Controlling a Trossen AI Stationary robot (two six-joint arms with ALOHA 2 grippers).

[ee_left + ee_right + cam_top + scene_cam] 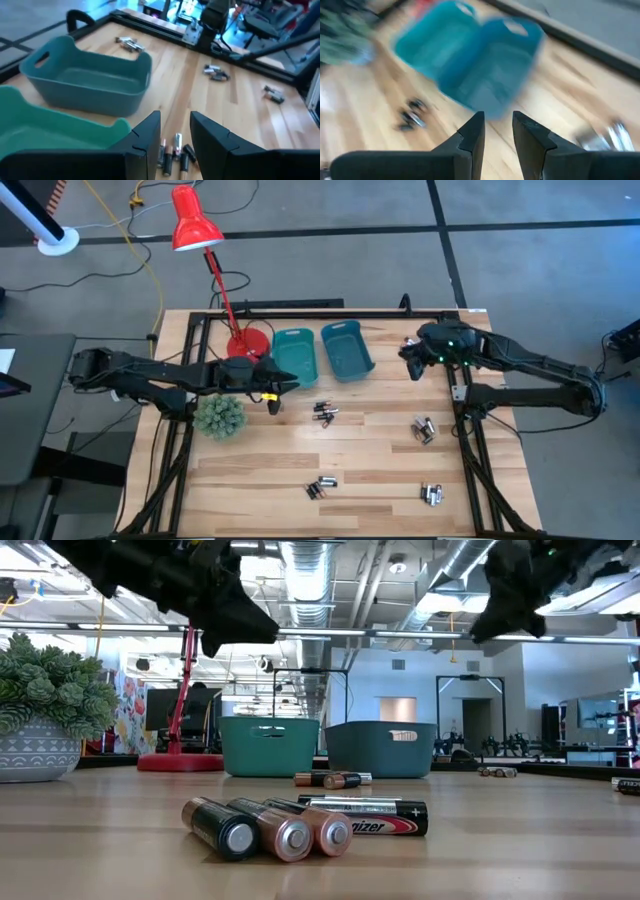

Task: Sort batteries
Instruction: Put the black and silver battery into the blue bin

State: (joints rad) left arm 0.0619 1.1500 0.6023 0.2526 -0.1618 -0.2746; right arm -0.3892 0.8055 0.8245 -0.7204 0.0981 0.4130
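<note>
Small batteries lie on their sides in several loose clusters on the wooden table: one in the middle (324,413), two at the right (424,430) and two near the front (320,488) (432,494). Two teal bins, a greener one (294,354) and a bluer one (346,348), stand at the far side. My left gripper (288,385) (175,116) hovers open beside the greener bin, behind and left of the middle cluster (172,155). My right gripper (410,365) (498,116) hangs open above the table, right of the bluer bin (490,70). Nothing is between either pair of fingers.
A spiky green plant in a pot (219,416) stands at the left, close to my left arm. A red desk lamp (246,340) has its base at the far left, beside the greener bin. Bare wood lies between the battery clusters.
</note>
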